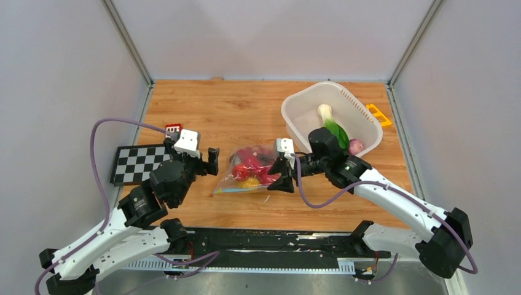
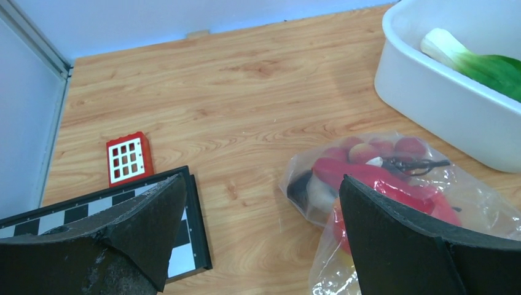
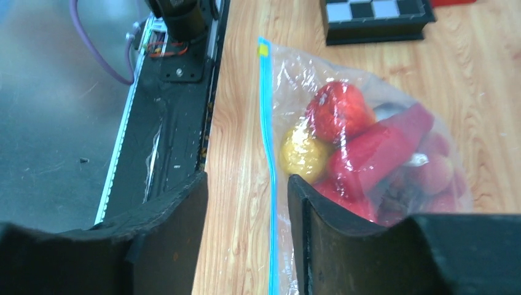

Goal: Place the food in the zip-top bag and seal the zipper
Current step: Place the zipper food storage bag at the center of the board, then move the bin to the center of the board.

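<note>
The clear zip-top bag [image 1: 228, 180] lies in the middle of the table with the food [image 1: 252, 167] inside it. A red apple [image 3: 338, 110], a yellow lemon [image 3: 304, 153] and other red pieces show through the plastic. The teal zipper [image 3: 268, 160] runs along the bag's near edge. My right gripper [image 3: 247, 179] is open at the bag's right end. Its jaws stand on either side of the zipper without touching it. My left gripper [image 2: 263, 181] is open wide just left of the bag [image 2: 479, 203], holding nothing.
A white basket [image 1: 301, 123] at the back right holds a green and white vegetable [image 1: 332, 126] and a pink piece [image 1: 356, 146]. A checkerboard [image 1: 138, 163] and a red block [image 1: 174, 128] sit at the left. A yellow piece [image 1: 379, 114] lies just right of the basket.
</note>
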Tool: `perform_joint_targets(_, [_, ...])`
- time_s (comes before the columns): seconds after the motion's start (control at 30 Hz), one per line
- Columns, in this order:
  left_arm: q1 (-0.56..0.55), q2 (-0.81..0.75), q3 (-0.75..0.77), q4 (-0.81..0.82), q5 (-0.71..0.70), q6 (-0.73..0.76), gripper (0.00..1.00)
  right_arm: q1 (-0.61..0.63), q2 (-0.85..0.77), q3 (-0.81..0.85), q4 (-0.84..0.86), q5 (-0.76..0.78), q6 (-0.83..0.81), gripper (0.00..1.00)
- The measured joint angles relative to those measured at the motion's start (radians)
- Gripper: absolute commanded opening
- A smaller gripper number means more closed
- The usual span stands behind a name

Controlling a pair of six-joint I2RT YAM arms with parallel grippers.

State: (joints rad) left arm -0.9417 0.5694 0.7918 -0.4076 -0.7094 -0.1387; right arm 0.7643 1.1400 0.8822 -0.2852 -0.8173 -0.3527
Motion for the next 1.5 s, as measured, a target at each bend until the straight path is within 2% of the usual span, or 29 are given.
perform_joint_targets(0.07, [0.0,0.014,0.0,-0.001,0.008,-0.005,1.0,0.0,-0.033,-0.002,0.021,0.012,0.022,0.63])
perform_joint_targets(0.23, [0.0,0.057,0.0,-0.003,0.025,-0.024,1.0,0.0,-0.034,-0.033,0.144,0.195,0.154,0.64])
perform_joint_targets(0.37, [0.0,0.089,0.0,-0.008,0.033,-0.044,1.0,0.0,0.136,0.063,0.136,0.343,0.26,0.63])
perform_joint_targets(0.53, [0.0,0.105,0.0,-0.022,0.042,-0.066,1.0,-0.004,0.388,0.288,0.051,0.466,0.354,0.61])
perform_joint_targets(0.67, [0.0,0.095,0.0,-0.039,0.042,-0.082,1.0,-0.006,0.521,0.413,-0.019,0.465,0.373,0.6])
perform_joint_targets(0.77, [0.0,0.081,0.0,-0.047,0.036,-0.089,1.0,-0.005,0.568,0.418,-0.067,0.407,0.37,0.6])
perform_joint_targets(0.93, [0.0,0.05,-0.015,-0.048,0.002,-0.095,1.0,0.035,0.552,0.341,-0.091,0.341,0.329,0.6])
perform_joint_targets(1.1, [0.0,0.058,-0.021,-0.041,-0.019,-0.095,1.0,0.06,0.469,0.255,-0.091,0.343,0.305,0.62])
perform_joint_targets(1.37, [0.0,0.12,-0.021,-0.037,-0.014,-0.1,1.0,0.043,0.261,0.141,0.009,0.509,0.335,0.69])
perform_joint_targets(1.5, [0.001,0.136,-0.021,-0.037,0.006,-0.111,1.0,-0.023,0.227,0.132,0.067,0.615,0.378,0.69])
